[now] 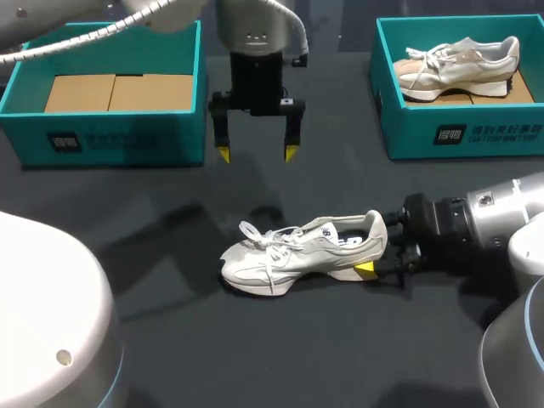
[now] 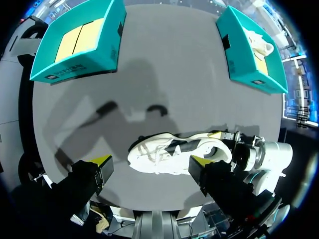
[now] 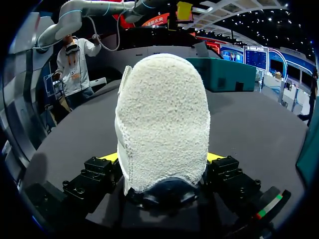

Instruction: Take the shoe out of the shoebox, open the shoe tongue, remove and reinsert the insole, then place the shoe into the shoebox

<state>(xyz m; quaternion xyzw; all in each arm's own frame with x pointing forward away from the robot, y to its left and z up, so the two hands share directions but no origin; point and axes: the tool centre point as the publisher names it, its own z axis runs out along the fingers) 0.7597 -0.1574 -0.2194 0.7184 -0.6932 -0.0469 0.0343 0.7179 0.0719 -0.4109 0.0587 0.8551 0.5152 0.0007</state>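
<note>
Table [image 1: 212, 357]: flat, matte, dark grey.
Left shoebox [image 1: 110, 127]: teal card, rectangular and open-topped, with two plain brown cardboard panels lying flat inside. My left arm cuts off its far corner in the head view.
Left claw [image 1: 257, 154]: black body, two straight fingers with yellow tips spread wide with nothing between them. It hangs above the table just beside the left shoebox, with the shoe well below it.
Shoe [image 1: 302, 251]: cream trainer with a textured upper, white laces and a chunky sole. It rests on the table between the two boxes, toe to the left. The heel looks nubbly, like towelling, in the right wrist view. The dark insole can be made out.
Right claw [image 1: 372, 252]: low over the table, clamped on the shoe's heel, a finger pressing each side. From the head view only one yellow tip shows; the heel hides the other.
Right shoebox [image 1: 459, 132]: teal card, open-topped, its far-right side cut off.
Second shoe [image 1: 459, 59]: cream trainer lying inside the right shoebox.
</note>
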